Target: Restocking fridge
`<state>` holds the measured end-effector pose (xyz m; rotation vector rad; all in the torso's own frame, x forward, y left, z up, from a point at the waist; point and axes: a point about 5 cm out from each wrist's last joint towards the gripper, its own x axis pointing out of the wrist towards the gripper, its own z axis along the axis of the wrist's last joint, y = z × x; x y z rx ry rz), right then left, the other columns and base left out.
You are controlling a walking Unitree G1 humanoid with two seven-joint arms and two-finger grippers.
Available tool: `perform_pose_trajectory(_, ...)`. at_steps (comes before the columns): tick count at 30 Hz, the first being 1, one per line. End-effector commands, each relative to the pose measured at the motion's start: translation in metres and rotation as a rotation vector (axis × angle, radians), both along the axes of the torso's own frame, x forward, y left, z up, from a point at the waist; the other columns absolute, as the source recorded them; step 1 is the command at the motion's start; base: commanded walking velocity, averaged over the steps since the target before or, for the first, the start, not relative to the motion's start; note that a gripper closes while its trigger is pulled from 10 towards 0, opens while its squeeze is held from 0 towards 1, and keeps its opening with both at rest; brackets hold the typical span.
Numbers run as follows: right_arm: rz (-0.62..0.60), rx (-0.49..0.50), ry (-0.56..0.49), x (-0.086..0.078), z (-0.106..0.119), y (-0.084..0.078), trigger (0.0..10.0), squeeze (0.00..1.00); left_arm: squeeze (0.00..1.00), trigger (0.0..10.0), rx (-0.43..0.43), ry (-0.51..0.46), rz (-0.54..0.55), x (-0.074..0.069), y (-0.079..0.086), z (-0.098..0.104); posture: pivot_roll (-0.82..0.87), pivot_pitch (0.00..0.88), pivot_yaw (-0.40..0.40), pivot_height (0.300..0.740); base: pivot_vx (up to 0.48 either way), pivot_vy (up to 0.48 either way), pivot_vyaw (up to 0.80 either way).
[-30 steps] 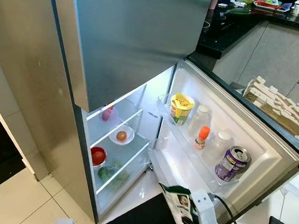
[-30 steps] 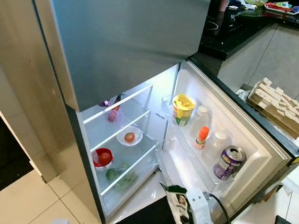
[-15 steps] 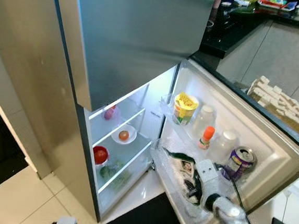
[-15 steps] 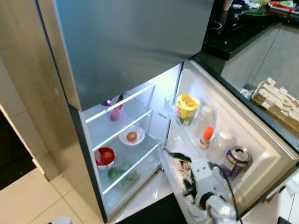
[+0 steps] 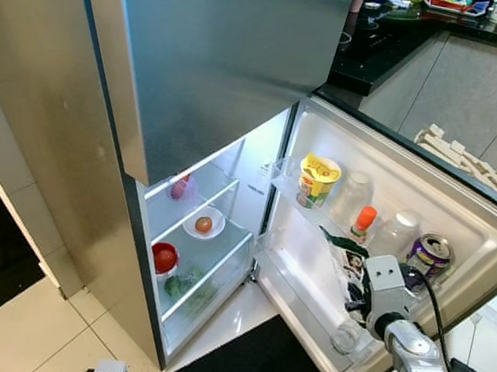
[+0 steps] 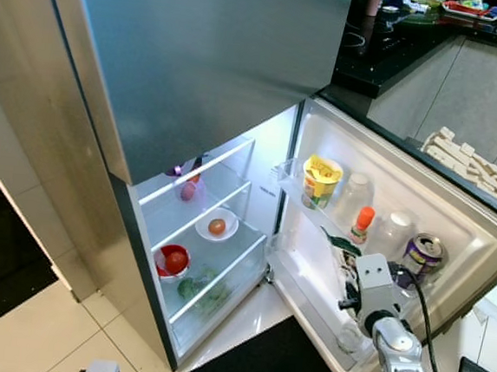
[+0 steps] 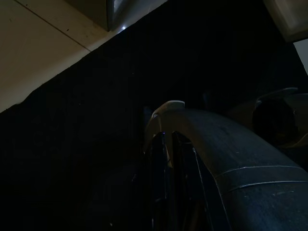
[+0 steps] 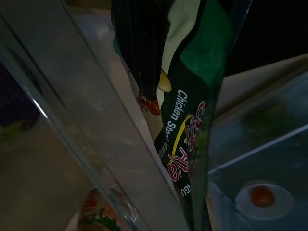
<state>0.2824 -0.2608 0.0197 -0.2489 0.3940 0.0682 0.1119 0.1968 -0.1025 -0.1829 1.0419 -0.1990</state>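
The right hand [image 5: 355, 278] is inside the open fridge door [image 5: 481, 219], pinching a dark green packet [image 5: 344, 257] printed "Chicken". The packet sticks out past the fingers toward the door's inner wall, its long axis running roughly upright with its top edge tilted toward the upper door shelf [image 5: 288, 182]. Just below the hand, the lower door bin [image 5: 304, 300] holds a clear bottle [image 5: 346, 336] lying down. Above the hand, the upper door shelf carries a yellow cup [image 5: 318, 178], two pale bottles, an orange-capped bottle [image 5: 363, 222] and, just beside the wrist, a purple can [image 5: 429, 258]. Well away on the hand's far side, the fridge's inner shelves hold a white dish [image 5: 202, 224] with a tomato, a red bowl [image 5: 164, 259] and greens in the crisper. The left hand [image 7: 163, 159] hangs idle in the dark, fingers pressed together.
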Motion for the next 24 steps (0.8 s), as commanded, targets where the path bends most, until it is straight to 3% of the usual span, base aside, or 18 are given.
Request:
perform_pose_trajectory(1,-0.066,-0.044,-0.002,-0.004,0.001,-0.015,10.0,0.00,0.00,10.0,-0.002,0.071,-0.012,-0.018,-0.003,-0.006,0.05,0.000,-0.039,0.740,0.000,0.000,0.00)
perform_pose_trajectory(12,-0.217,-0.160,-0.013,-0.012,0.014,-0.054,10.0,0.00,0.00,10.0,0.001,0.069,-0.020,-0.018,-0.003,-0.006,0.05,0.000,-0.036,0.740,0.000,0.000,0.00)
perform_pose_trajectory(16,-0.236,-0.169,-0.020,-0.012,0.017,-0.060,10.0,0.00,0.00,10.0,0.006,0.065,-0.022,-0.018,-0.002,-0.006,0.05,0.000,-0.035,0.740,0.000,0.000,0.00)
perform_pose_trajectory(19,-0.199,-0.146,-0.018,-0.010,0.015,-0.053,10.0,0.00,0.00,10.0,0.011,0.059,-0.023,-0.017,-0.002,-0.006,0.05,0.000,-0.035,0.740,0.000,0.000,0.00)
perform_pose_trajectory(24,-0.071,-0.016,0.008,-0.011,0.000,-0.025,10.0,0.00,0.00,10.0,0.020,0.047,-0.030,-0.015,-0.004,-0.005,0.05,0.000,-0.035,0.740,0.000,0.000,0.00)
